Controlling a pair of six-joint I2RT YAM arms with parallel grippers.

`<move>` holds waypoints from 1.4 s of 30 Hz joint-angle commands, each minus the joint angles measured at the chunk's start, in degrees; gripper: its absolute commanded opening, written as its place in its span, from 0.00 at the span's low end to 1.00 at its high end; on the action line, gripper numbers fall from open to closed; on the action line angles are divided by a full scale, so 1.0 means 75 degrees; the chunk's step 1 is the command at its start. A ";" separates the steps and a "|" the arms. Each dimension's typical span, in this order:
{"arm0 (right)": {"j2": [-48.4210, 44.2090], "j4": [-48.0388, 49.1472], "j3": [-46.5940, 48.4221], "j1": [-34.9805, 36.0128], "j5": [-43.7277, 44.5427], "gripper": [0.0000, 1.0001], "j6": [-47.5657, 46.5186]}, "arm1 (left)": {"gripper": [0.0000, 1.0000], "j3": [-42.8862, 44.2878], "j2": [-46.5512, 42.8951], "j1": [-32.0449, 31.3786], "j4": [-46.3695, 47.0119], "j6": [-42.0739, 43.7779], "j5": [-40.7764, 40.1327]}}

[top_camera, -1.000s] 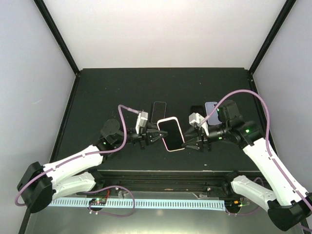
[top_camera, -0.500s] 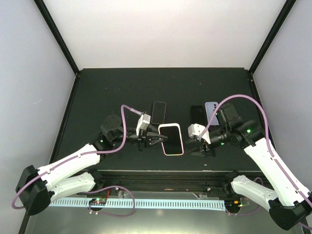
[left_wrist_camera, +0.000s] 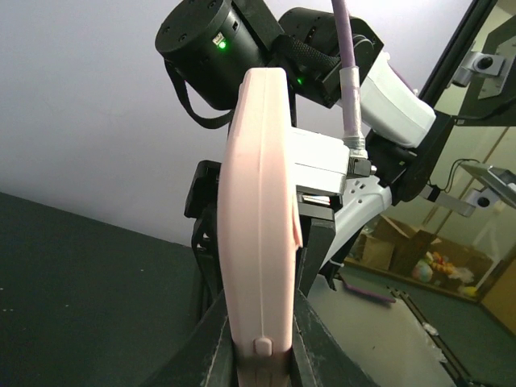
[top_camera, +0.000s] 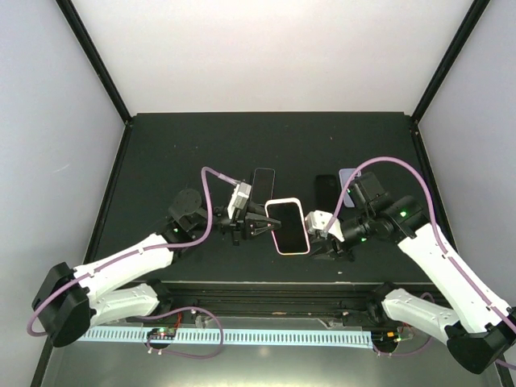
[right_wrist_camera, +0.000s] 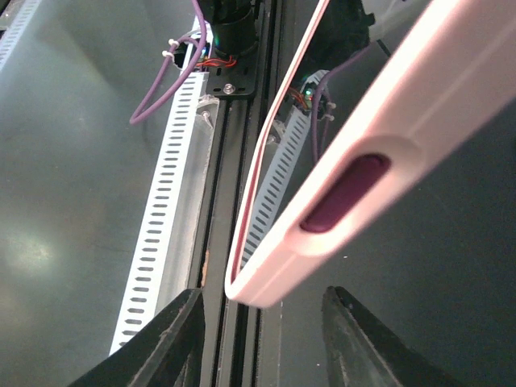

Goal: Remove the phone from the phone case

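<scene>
right gripper point(top_camera: 321, 237): lower middle-right of the overhead shot, right up against the phone's right-hand edge. In its own camera the two fingers point(right_wrist_camera: 161, 347) sit apart at the bottom of the frame. The case's corner pokes in over the gap and nothing's pinched as far as I can see, so I'd call it spread and empty.
left gripper point(top_camera: 264, 229): just left of centre overhead, clamped tight on the case's left long edge. Its own camera shows that pink edge wedged between both fingers at the bottom of the frame.
phone case point(left_wrist_camera: 258, 201): pink, hanging between the two grippers in the middle of the overhead view, and it looks lifted off the table point(top_camera: 185, 145). The side button point(right_wrist_camera: 345, 193) shows as a dark purple oval mid-right in the right wrist view.
phone point(top_camera: 290, 226): not out yet. Dark screen faces up with the pink rim all the way round, and I can't make out any popped corner.
farther back: a dark handset point(top_camera: 263, 181), a black handset point(top_camera: 324, 189) and a lilac handset point(top_camera: 347, 176), all lying flat above centre.
done so far: case picked up and held firm on one side.
left to do: pretty much the real job, I reckon. The right side needs to get a hold and peel or push the phone free.
</scene>
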 commanded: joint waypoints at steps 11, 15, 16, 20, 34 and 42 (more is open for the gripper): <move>-0.0056 -0.0020 0.0359 0.0112 0.0006 0.24 0.0180 | 0.02 0.0416 0.0211 0.0043 0.1017 -0.0339 0.0329; -0.0033 -0.0142 0.0449 0.0112 0.0130 0.17 0.0006 | 0.02 0.0583 0.0371 0.0043 0.0868 -0.0334 0.0597; -0.0042 -0.0092 0.0442 0.0114 0.0179 0.17 0.0014 | 0.02 0.0604 0.0397 0.0043 0.0876 -0.0347 0.0655; -0.0027 -0.0013 0.0347 0.0112 0.0316 0.13 -0.0013 | 0.02 0.0559 0.0520 0.0032 0.1371 -0.0688 0.0877; -0.0110 0.0193 0.0035 0.0112 0.0600 0.02 -0.0144 | 0.01 0.0545 0.1016 0.0020 0.2966 -0.2425 0.1353; 0.0038 0.0135 0.0090 0.0113 0.0714 0.01 -0.0212 | 0.02 0.0565 0.1170 -0.0004 0.3571 -0.3082 0.1581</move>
